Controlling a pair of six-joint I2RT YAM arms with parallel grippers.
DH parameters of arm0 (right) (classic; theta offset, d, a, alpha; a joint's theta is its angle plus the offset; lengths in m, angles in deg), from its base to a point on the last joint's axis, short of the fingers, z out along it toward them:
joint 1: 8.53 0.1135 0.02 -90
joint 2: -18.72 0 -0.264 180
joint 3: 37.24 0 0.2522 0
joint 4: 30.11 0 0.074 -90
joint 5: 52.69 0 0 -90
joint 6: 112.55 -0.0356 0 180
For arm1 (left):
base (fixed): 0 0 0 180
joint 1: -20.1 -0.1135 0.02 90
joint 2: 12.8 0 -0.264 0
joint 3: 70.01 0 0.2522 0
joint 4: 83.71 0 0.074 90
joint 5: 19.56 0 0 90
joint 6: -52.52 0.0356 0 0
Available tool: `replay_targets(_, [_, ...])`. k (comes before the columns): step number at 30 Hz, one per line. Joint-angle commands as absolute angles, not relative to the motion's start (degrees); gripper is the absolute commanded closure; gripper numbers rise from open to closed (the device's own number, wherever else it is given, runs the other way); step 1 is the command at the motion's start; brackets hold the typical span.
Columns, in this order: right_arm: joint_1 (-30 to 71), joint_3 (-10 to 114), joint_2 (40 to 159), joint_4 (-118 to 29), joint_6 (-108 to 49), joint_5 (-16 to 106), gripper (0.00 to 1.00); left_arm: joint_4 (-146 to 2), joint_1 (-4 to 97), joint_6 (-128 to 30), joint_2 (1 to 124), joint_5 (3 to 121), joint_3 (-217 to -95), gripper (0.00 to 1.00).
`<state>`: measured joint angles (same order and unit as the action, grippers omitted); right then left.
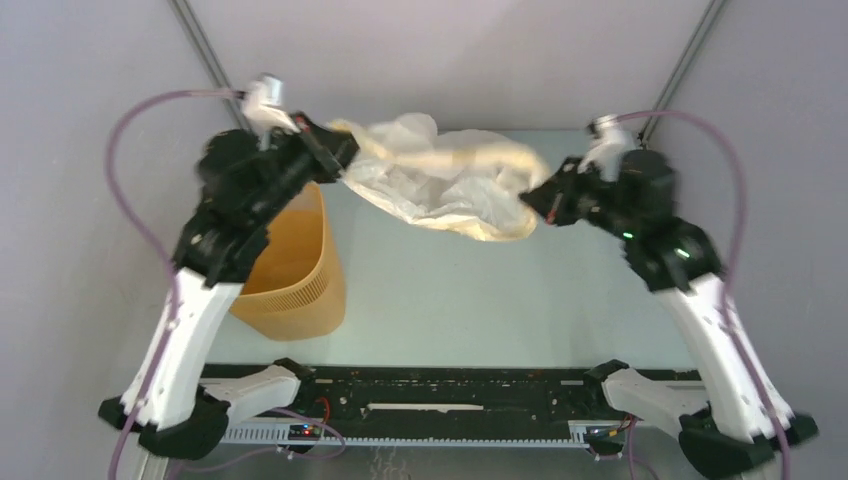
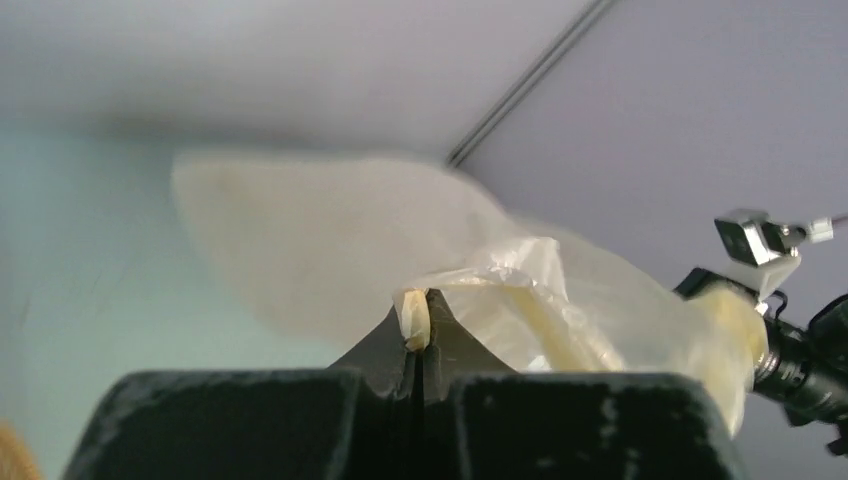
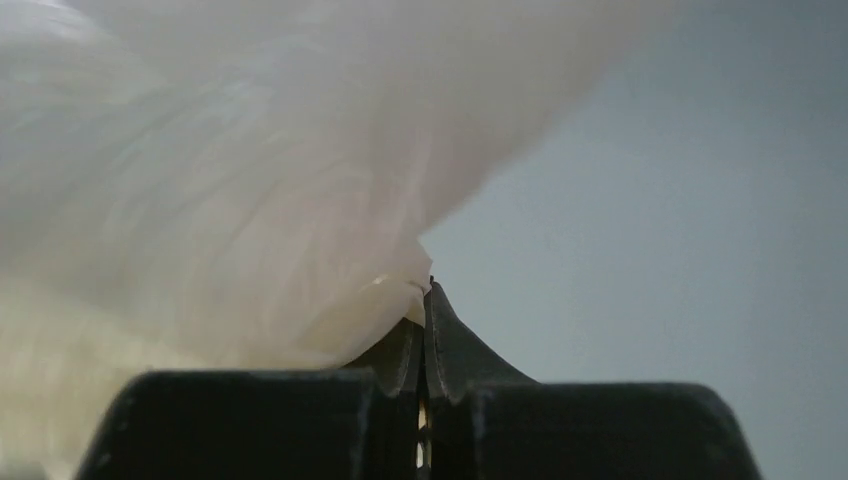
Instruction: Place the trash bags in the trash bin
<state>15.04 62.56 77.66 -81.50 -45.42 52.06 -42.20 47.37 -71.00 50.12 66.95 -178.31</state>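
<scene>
Both pincers clamped on the trash bag, held up off the counter.
Top view: left pincer (image 1: 335, 150) and right pincer (image 1: 530, 195) each pinched one end of the trash bag (image 1: 440, 175), which hung between them above the counter (image 1: 480, 290). The trash bin (image 1: 300, 275) stood upright at left, mouth largely hidden under the left arm (image 1: 240, 200), contents unclear. Left wrist: left pincer (image 2: 420, 320) was closed tight on a fold of yellowish rim. Right wrist: right pincer (image 3: 425, 300) was closed on the film. Only the top view showed the bin.

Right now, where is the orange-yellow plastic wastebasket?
Top view: the orange-yellow wastebasket stands at the left of the table, partly under the left arm, left of the cream plastic-film bag.
</scene>
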Motion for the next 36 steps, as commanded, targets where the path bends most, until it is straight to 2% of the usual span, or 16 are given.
replay_targets(1, [15.0, 48.1, 89.4, -92.8, -51.0, 56.9, 1.0, -29.1, 44.5, -71.7, 57.2, 62.5, -167.6, 1.0])
replay_targets(6, [18.4, 52.6, 87.7, -91.2, -48.1, 53.2, 1.0, -40.3, 45.0, -72.0, 51.3, 61.0, -168.1, 1.0])
replay_targets(13, [19.2, 69.1, 92.7, -90.9, -47.3, 56.7, 1.0, -40.9, 45.9, -73.2, 55.0, 58.4, -175.3, 1.0])
replay_targets(20, [24.9, 72.5, 92.4, -85.2, -45.6, 55.1, 0.98, -39.4, 47.2, -71.3, 56.2, 57.3, -178.6, 1.0])
replay_targets(25, [27.6, 76.2, 95.4, -81.4, -46.9, 59.6, 0.97, -39.6, 51.6, -71.7, 58.2, 56.8, -178.9, 1.0])
replay_targets(32, [32.3, 75.5, 98.6, -73.0, -53.2, 63.2, 0.76, -38.0, 55.0, -72.6, 61.7, 59.0, -181.6, 1.0])
replay_targets(36, [34.7, 71.2, 97.0, -66.6, -56.7, 62.9, 0.51, -36.3, 55.8, -72.5, 62.8, 62.9, -182.8, 1.0])
